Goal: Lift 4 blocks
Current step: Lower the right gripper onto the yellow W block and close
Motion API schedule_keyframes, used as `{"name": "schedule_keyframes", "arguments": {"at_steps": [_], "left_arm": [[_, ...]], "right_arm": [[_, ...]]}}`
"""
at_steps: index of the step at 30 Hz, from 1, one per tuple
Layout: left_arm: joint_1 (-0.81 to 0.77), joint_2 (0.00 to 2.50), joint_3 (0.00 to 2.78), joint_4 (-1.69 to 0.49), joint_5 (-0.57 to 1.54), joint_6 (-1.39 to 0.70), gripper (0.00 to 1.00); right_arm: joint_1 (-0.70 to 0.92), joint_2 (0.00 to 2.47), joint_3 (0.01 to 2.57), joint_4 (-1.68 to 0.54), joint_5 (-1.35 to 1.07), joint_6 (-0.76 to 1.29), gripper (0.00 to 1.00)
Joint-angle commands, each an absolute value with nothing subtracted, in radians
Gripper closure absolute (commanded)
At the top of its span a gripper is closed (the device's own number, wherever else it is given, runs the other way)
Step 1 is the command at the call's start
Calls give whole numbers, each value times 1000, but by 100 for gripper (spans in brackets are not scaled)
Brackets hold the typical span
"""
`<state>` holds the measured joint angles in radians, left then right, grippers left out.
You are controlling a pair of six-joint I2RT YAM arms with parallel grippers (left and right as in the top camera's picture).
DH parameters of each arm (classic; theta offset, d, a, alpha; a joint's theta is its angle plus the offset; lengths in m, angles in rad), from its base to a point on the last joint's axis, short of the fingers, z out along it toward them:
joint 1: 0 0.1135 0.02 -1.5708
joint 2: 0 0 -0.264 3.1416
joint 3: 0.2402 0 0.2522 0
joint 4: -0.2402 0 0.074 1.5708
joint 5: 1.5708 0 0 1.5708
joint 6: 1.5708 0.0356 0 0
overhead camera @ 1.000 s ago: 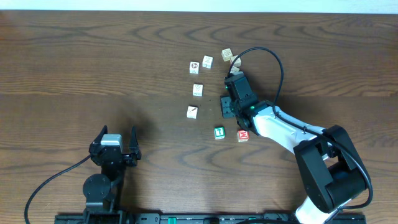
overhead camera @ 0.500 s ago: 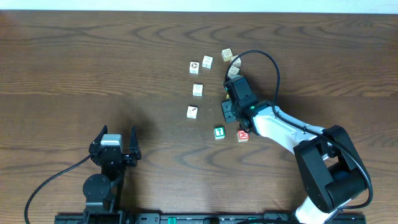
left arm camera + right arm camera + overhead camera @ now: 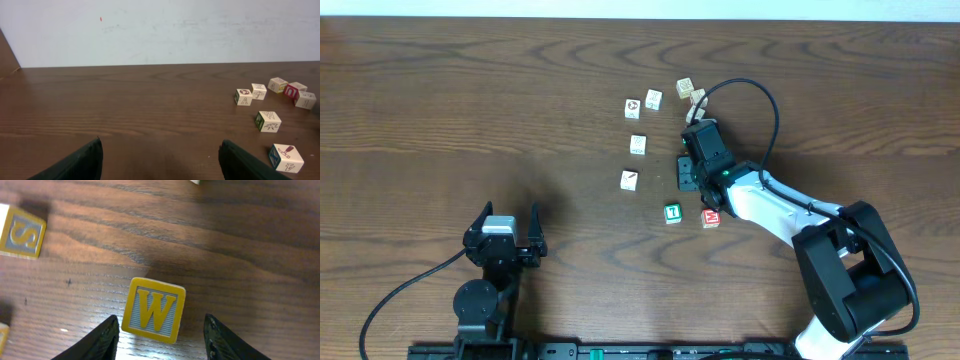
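One yellow W block point(image 3: 154, 310) between open right claw point(image 3: 160, 325), hidden overhead, left claw point(image 3: 161, 150) open.

Left arm point(image 3: 480, 295) folded low at near counter point(image 3: 440, 100) edge, left claw point(image 3: 510, 214) aimed forward, fingers point(image 3: 75, 162) spread wide, holding nothing. Right arm point(image 3: 770, 205) reaches diagonally forward and left from its base, white link showing. Right claw point(image 3: 160, 319) points down at counter, fingers point(image 3: 220, 340) parted, gripping nothing.

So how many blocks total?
10. Five back blocks; picture block and slash-marked block mid-table; green block, red block nearest; W block between right gripper fingers. Arm may hide more.
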<state>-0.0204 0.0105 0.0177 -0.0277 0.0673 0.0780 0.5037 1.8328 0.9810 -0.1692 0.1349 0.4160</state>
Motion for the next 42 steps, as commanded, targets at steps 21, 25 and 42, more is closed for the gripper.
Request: {"name": "schedule_keyframes", "arguments": {"at_steps": [21, 25, 42], "left_arm": [[-14, 5, 4, -67, 67, 73, 26], [-14, 5, 4, -67, 66, 73, 26], [-14, 5, 4, -67, 66, 73, 25]], "right_arm": [[519, 1835, 995, -120, 173, 396, 47], [519, 1835, 995, -124, 121, 302, 45], [516, 1885, 995, -97, 167, 344, 50]]}}
